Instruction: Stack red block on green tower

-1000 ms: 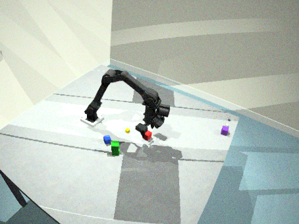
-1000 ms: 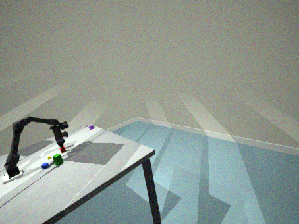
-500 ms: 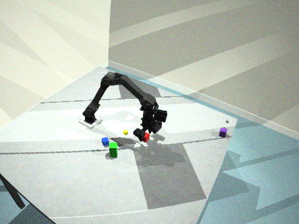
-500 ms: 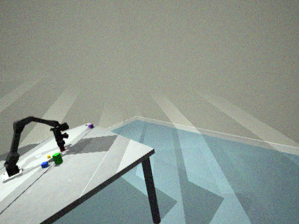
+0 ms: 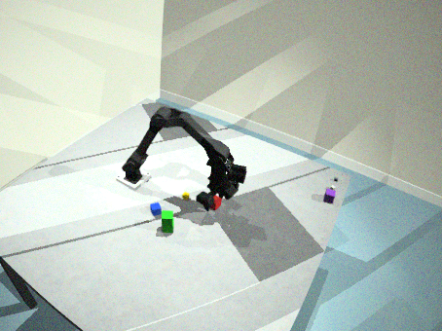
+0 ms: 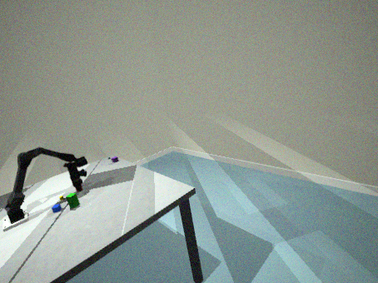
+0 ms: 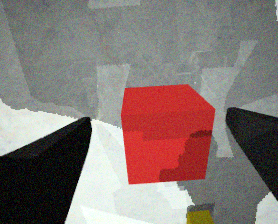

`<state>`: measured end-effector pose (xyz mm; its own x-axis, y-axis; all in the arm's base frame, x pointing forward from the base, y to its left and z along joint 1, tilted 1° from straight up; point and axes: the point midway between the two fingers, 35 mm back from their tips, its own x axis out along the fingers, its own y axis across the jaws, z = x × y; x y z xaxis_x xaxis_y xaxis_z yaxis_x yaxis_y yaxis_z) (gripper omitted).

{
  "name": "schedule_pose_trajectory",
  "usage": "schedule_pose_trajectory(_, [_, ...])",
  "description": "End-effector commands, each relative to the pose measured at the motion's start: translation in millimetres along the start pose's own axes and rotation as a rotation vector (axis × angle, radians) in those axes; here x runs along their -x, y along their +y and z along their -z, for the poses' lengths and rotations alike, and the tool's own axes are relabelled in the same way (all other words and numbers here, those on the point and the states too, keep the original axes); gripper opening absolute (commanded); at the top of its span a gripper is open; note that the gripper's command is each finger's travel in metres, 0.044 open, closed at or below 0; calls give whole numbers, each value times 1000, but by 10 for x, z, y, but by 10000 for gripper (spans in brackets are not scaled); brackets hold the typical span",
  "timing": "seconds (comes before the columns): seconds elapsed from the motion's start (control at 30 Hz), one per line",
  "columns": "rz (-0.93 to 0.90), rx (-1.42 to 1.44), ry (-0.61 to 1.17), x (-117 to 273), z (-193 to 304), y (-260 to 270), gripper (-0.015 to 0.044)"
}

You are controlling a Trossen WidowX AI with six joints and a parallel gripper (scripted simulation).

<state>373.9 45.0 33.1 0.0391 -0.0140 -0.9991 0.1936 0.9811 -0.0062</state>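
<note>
The red block (image 5: 217,202) (image 7: 155,155) sits on the table, partly hidden by the arm in the top view and almost wholly hidden in the exterior view. My gripper (image 5: 214,201) (image 6: 79,189) (image 7: 159,118) is open and low at the red block. In the wrist view the block shows between the two fingers, with a gap on each side, the right gap narrower. Whether the fingertips reach down beside it is hard to tell. The green tower (image 5: 167,221) (image 6: 72,200) stands upright on the table, apart from the gripper, and is not in the wrist view.
A blue block (image 5: 156,208) (image 6: 57,208) lies close to the green tower, on the arm base's side. A small yellow block (image 5: 186,196) (image 6: 62,197) (image 7: 200,218) lies between the blue and red blocks. A purple block (image 5: 329,197) (image 6: 115,159) lies far off near the table's edge.
</note>
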Motion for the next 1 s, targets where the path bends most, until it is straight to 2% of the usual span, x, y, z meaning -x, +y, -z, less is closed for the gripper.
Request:
schedule_pose_trajectory(0.0, [-4,-4,1,-8,0,5,440])
schedule_pose_trajectory(0.13, [-4,-4,1,-1,1,5,440])
schedule_pose_trajectory(0.47, [-4,-4,1,-1,1,5,177])
schedule_pose_trajectory(0.73, [-4,-4,1,-1,1,5,124])
schedule_pose_trajectory(0.9, [-4,-4,1,150,-4,4,0])
schedule_pose_trajectory(0.97, [-4,-4,1,255,-4,3,0])
